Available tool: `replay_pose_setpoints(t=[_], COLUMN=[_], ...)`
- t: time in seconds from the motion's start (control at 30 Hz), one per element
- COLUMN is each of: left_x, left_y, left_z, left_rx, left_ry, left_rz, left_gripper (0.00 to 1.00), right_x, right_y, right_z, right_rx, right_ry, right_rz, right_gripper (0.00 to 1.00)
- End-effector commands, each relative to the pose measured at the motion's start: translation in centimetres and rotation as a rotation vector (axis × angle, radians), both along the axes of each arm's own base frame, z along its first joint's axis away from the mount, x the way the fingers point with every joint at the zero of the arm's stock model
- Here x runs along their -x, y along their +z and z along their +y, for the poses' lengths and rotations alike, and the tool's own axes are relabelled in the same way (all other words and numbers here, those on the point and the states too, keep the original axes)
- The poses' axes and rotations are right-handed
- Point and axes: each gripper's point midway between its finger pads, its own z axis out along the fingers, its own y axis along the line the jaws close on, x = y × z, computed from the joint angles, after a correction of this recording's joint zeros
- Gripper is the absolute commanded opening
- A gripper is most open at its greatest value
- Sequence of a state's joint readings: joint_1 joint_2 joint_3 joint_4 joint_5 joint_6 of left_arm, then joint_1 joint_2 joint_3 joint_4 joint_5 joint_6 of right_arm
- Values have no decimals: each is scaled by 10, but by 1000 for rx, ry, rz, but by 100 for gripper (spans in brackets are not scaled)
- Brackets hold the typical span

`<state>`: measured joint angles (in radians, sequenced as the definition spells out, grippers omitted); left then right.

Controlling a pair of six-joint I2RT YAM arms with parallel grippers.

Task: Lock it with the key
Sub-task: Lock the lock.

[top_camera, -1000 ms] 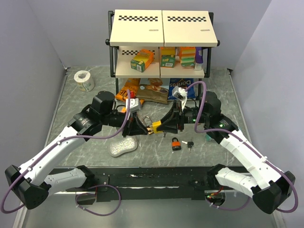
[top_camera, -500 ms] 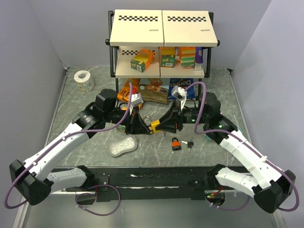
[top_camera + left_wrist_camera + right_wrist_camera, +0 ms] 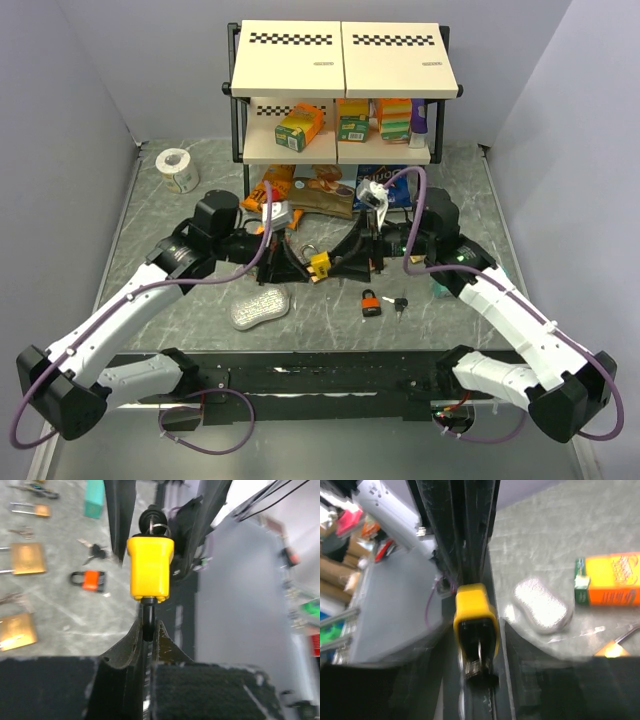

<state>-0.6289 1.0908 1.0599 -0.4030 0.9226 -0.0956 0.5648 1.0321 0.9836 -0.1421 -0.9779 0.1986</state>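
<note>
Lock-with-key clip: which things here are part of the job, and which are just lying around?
In the job:
- yellow padlock, its shackle held in the left gripper
- key in the padlock's base
- right gripper, at the key

Lying about:
- orange padlock
- loose keys
- silvery pad
- tape roll
- shelf rack
- snack bags

The yellow padlock (image 3: 322, 264) sits over a grey marbled table (image 3: 150, 215), an orange-and-black padlock (image 3: 370, 303) lies at its five o'clock, and the cream shelf (image 3: 300, 70) at twelve o'clock bears black-and-white checked strips.
</note>
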Motion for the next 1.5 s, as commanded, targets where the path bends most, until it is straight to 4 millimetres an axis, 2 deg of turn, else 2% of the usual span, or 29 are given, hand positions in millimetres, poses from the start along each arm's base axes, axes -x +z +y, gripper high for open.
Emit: replay_pose_setpoints(t=[0.0,0.03,0.1,0.23,0.37,0.53,0.9,1.13,1.23,1.37,1.47], left_x=[-5,0,3,13,17,22,22,23,22,20,15], left_y=[3,-4,-7,-6,-2,2,0,-5,-6,-10,-16], left_z=[21,27,31,34,29,25,19,17,17,21,29], left_rx=[21,-15,-34,-31,-3,6,5,-11,-15,-34,-51], left_ry=[-49,-59,-89,-135,-176,-227,-240,-243,-237,-217,-196], left_rz=[-252,-228,-279,-281,-261,-257,-252,-244,-240,-235,-242], left_gripper=[1,1,1,1,1,1,1,1,1,1,1], right_x=[8,9,9,12,14,19,42,42,41,35,29], right_y=[23,18,21,16,14,6,-2,-8,-14,-20,-24], right_z=[-23,-28,-34,-42,-36,-23,-4,3,2,-1,-9], right_rx=[16,43,52,60,57,84,88,112,136,175,207], right_ry=[32,26,13,25,64,124,249,264,256,214,173], right_rz=[-80,-73,-90,-96,-96,-112,-138,-162,-164,-172,-181], right_gripper=[78,81,81,74,58,55,39,34,24,0,0])
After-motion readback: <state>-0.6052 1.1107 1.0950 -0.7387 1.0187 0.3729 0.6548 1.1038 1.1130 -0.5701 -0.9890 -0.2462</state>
